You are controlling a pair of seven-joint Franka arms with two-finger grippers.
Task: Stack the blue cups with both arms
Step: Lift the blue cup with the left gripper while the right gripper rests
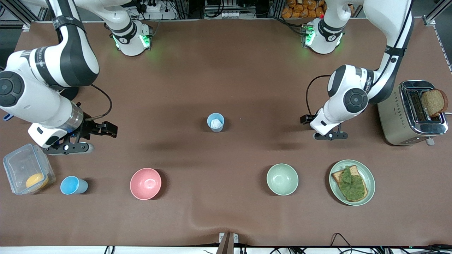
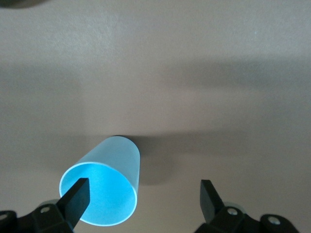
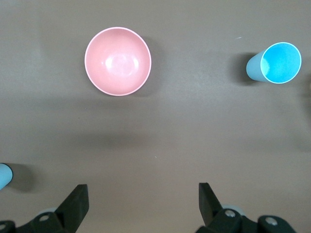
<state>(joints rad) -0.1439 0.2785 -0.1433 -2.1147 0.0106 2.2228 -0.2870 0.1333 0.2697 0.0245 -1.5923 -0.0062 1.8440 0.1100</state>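
Note:
A paler blue cup [image 1: 215, 122] stands upright at the middle of the table. A brighter sky-blue cup [image 1: 72, 185] [image 3: 276, 63] stands nearer the front camera, toward the right arm's end, beside a clear box. My right gripper [image 1: 99, 134] [image 3: 142, 189] hangs open and empty over bare table by that box. My left gripper [image 1: 330, 136] [image 2: 144, 187] is open and empty over the table near the toaster. In the left wrist view a blue cup [image 2: 109, 179] shows beside one finger [image 2: 77, 194], partly in the gap.
A pink bowl [image 1: 145, 183] [image 3: 117, 60] and a pale green bowl [image 1: 282, 179] sit nearer the front camera. A plate [image 1: 369, 176] carries toast with a green leaf. A toaster [image 1: 392, 120] with bread stands at the left arm's end. The clear box [image 1: 21, 165] holds something orange.

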